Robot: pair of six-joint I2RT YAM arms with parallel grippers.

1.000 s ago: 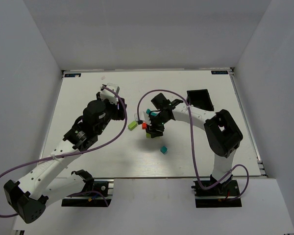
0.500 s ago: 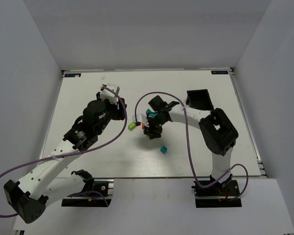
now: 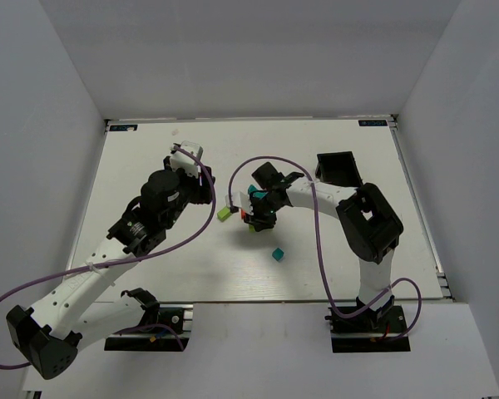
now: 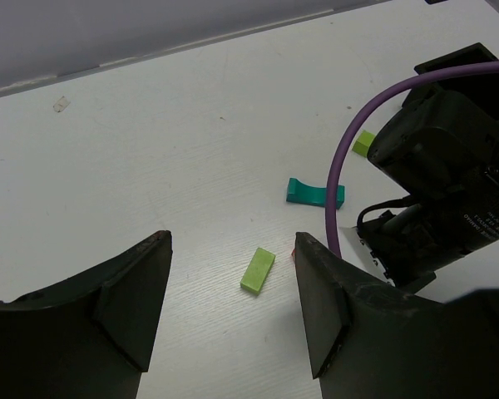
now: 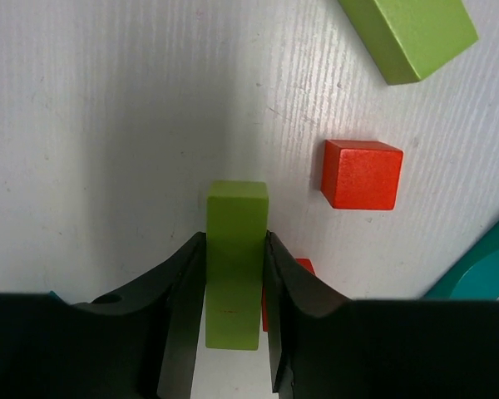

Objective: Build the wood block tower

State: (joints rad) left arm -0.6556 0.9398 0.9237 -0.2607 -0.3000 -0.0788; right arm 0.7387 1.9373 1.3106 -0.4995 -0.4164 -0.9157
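Right gripper (image 5: pixel 235 249) is clamped on a lime green block (image 5: pixel 237 204) held flat, one finger flat against each long side, the block's end poking out past the fingertips. Whether it touches the table (image 3: pixel 150 150), I cannot tell.

Crowded around it in the wrist view: a red cube (image 5: pixel 362 174) at 2 o'clock, apart from the fingers. A flat lime green block (image 5: pixel 407 33) lies farther out at 1 o'clock. A teal arch block (image 5: pixel 482 266) curves in at 4 o'clock. A second red piece (image 5: pixel 303 266) sits tight behind the finger on that side, mostly hidden.

From above, all this sits mid-table. A teal cube (image 3: pixel 278 254) lies by itself at 5 o'clock from the right gripper, and the black bin (image 3: pixel 339 169) stands at 2 o'clock, well apart. No stack here: the blocks lie loose.

Left gripper (image 4: pixel 233 245) hangs with its fingers spread wide and nothing between them. The flat lime block lies on the table just beyond the gap, the teal arch past it. The right arm's purple cable (image 4: pixel 349 158) loops across, and its black wrist fills the 3 o'clock side. A small lime block (image 4: pixel 364 142) shows at 1 o'clock; whether it is the held one, I cannot tell.

Count: two lime green for certain, two red, one teal arch, one teal cube, one bin.
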